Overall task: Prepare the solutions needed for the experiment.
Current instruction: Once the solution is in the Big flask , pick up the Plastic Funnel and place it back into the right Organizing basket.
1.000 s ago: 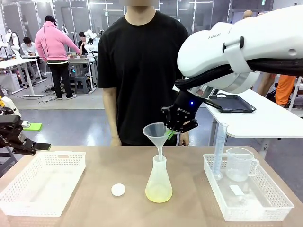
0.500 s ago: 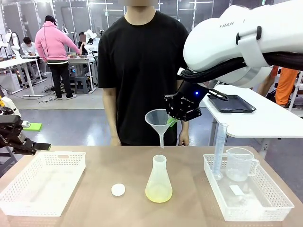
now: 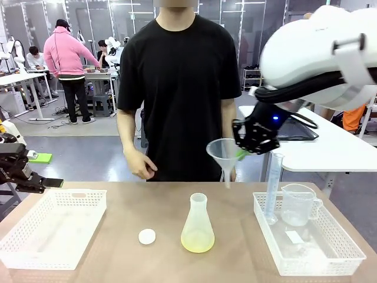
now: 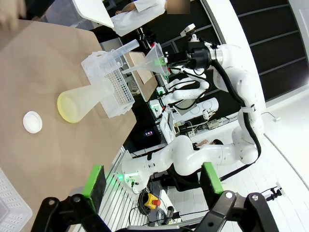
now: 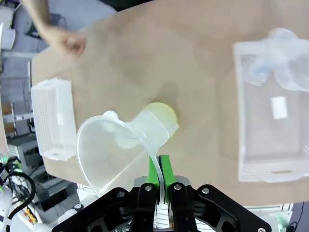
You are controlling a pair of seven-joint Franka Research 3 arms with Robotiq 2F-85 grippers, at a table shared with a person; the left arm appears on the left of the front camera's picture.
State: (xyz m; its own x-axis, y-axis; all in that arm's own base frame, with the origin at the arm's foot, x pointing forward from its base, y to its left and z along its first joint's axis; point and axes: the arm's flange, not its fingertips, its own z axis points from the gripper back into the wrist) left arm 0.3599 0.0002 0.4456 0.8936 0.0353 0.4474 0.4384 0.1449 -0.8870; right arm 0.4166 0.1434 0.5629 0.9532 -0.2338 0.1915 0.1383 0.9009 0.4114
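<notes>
Pinching the funnel (image 3: 221,149) by its rim in the right tool (image 3: 241,154), now carried right, away from the flask (image 3: 198,219) mouth. Keeping the pale yellow solutions (image 3: 197,242) in the flask, mid-bench (image 3: 123,203) as before. Holding the left tool (image 4: 152,178) spread wide.

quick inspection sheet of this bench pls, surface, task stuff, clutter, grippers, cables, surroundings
surface: brown table, no spills seen
job's things: flask upright mid-table, pale yellow liquid in its bottom; funnel in the air, apart from it
clutter: white cap beside flask; left basket; right basket holding cylinder and jug
grippers: left gripper open, holding nothing; right gripper shut on funnel
cables: black cable along right arm
surroundings: person across table, hand raised; others at benches behind
</notes>
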